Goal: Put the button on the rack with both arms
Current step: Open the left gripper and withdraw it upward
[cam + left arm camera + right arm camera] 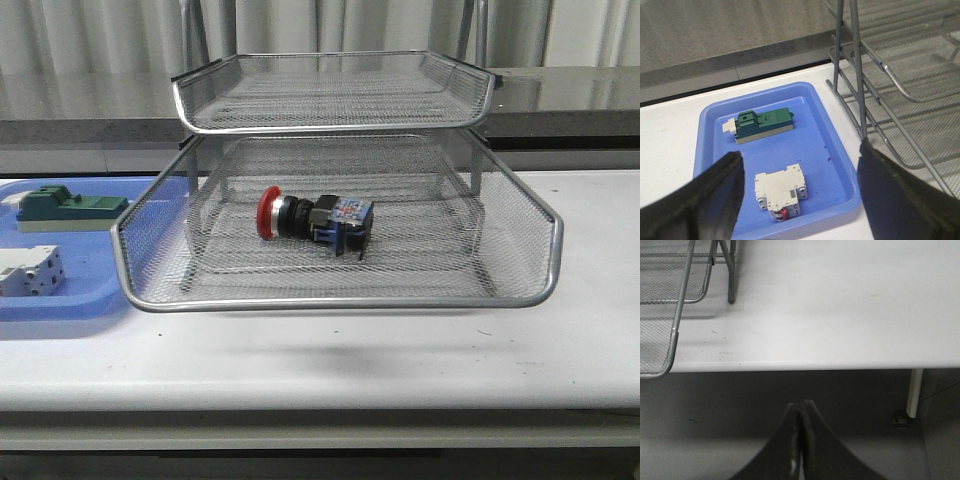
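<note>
The button (314,219), red-headed with a black collar and blue-black rear block, lies on its side on the lower tier of the silver wire-mesh rack (340,299). Neither arm shows in the front view. In the left wrist view my left gripper (801,190) is open and empty, hanging above the blue tray with the rack's legs and mesh (900,85) off to one side. In the right wrist view my right gripper (801,412) is shut with nothing in it, held beyond the table's front edge, apart from the rack's corner (670,340).
A flat blue tray (75,300) left of the rack holds a green block (72,207) and a white terminal block (30,270). Both also show under the left gripper: the green block (764,123), the white block (781,190). White table top (840,305) lies right of the rack.
</note>
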Controlling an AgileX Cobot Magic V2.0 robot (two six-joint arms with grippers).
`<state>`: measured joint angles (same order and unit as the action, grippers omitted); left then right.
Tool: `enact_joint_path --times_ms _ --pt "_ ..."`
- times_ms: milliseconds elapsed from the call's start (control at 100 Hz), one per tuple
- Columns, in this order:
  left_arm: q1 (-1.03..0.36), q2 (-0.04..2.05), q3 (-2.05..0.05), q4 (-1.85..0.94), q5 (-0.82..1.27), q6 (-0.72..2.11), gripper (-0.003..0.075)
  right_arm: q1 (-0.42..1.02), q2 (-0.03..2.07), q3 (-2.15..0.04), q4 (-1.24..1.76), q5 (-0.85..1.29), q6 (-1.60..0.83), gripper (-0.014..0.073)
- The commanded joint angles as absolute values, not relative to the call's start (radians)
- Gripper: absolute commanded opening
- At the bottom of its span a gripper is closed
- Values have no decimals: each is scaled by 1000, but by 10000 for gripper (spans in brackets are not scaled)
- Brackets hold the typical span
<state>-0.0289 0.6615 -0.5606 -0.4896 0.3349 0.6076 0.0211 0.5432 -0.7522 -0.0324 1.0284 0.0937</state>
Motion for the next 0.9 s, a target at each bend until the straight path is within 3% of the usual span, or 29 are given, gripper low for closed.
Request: enact_joint_path --times_ms 0,240,630,770,890 --pt "-29 566 -506 -572 180 594 460 16 545 -785 -45 977 89 -69" --pt "-28 375 -359 -596 0 594 460 16 545 -785 -45 977 89 -69" --pt "-28 362 -350 -596 12 594 454 16 545 -785 -45 977 89 -69" --pt "-28 362 -350 -596 11 594 347 16 545 -785 -45 977 89 -69" --pt "-28 362 -350 -596 11 594 174 16 545 -785 -45 977 89 -69"
